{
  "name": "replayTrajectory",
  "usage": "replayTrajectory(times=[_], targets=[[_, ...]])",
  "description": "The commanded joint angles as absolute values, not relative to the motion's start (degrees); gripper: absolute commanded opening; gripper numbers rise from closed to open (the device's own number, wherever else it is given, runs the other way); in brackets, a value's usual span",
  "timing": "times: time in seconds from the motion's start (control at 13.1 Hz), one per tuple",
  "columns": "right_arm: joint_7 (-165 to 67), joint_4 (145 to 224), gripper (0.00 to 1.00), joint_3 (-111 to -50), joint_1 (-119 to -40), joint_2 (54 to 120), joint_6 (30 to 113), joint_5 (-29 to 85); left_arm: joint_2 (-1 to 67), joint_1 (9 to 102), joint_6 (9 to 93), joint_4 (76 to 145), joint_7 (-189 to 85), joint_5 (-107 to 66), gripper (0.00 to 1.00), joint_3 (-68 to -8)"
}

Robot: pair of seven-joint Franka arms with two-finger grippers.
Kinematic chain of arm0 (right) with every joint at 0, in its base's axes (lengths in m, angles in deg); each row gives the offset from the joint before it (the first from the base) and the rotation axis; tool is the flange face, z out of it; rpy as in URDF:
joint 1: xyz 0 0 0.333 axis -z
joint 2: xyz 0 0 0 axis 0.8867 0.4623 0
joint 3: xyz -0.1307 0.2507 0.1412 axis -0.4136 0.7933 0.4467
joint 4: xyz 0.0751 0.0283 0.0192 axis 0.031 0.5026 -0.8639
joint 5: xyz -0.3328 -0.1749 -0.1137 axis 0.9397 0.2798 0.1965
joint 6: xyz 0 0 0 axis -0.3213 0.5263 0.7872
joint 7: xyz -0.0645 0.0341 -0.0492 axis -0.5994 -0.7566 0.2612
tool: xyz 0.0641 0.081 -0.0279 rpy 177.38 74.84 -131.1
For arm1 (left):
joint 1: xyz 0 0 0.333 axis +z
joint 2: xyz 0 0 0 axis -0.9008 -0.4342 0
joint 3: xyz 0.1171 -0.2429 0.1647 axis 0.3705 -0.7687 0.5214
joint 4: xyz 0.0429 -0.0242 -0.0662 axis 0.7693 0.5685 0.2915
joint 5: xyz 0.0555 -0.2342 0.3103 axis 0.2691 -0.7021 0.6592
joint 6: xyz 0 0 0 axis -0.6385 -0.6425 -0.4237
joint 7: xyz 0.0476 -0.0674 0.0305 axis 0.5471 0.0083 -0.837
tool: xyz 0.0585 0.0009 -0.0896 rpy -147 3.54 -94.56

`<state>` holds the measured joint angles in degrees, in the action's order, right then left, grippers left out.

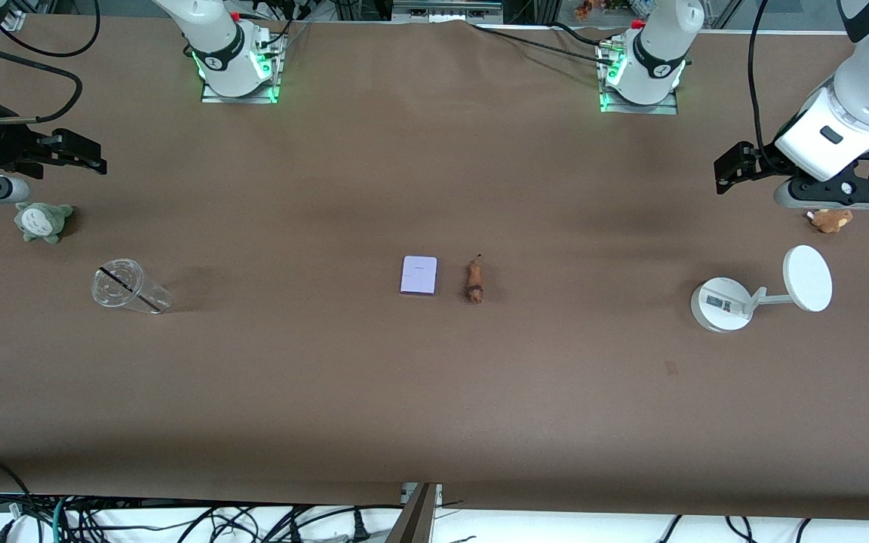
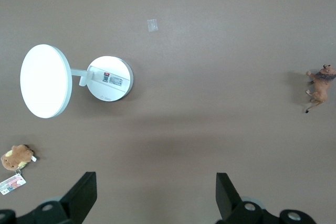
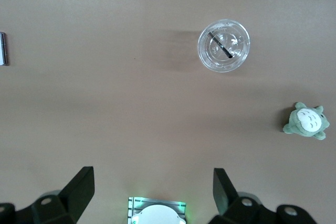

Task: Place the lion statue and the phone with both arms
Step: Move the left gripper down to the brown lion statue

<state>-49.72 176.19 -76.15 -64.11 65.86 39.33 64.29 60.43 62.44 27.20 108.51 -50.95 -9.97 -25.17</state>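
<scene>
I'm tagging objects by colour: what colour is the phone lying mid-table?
Pale lavender with a darker purple edge; the phone shows best in the front view, beside the lion statue.

Clear cup (image 3: 224, 45) near grey-green plush (image 3: 307, 121); phone (image 3: 2, 49) at edge; jaws apart.

You see only a sliver of the phone (image 3: 2, 49) at the edge of the right wrist view. The brown plush (image 1: 830, 219) near the worktop's edge at the left arm's end is partly covered by the left gripper (image 1: 721, 175) in the front view. Both wrist views cut each gripper's fingers (image 2: 81, 196) off at the frame edge. The stand's label (image 1: 715, 302) is too small to read.
</scene>
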Motion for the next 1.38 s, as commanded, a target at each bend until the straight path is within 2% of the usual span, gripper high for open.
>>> replayTrajectory(times=[0.0, 0.54, 1.15, 1.3], targets=[[-50.2, 175.3, 1.00, -75.8, -63.5, 66.2, 39.2, 63.1, 60.3, 62.6, 25.7, 107.2, -49.6, -11.4, 1.00, -25.2], [-50.1, 175.0, 1.00, -75.8, -63.5, 67.1, 39.3, 63.1, 60.2, 62.1, 25.2, 107.3, -49.5, -11.8, 1.00, -25.2], [-49.3, 175.1, 1.00, -75.8, -63.7, 67.4, 40.4, 63.3, 52.3, 57.7, 25.3, 107.2, -48.6, -13.4, 1.00, -27.7], [-49.2, 175.1, 1.00, -75.8, -63.7, 67.4, 40.4, 63.3, 50.0, 55.7, 30.3, 107.4, -49.5, -14.7, 1.00, -29.0]])
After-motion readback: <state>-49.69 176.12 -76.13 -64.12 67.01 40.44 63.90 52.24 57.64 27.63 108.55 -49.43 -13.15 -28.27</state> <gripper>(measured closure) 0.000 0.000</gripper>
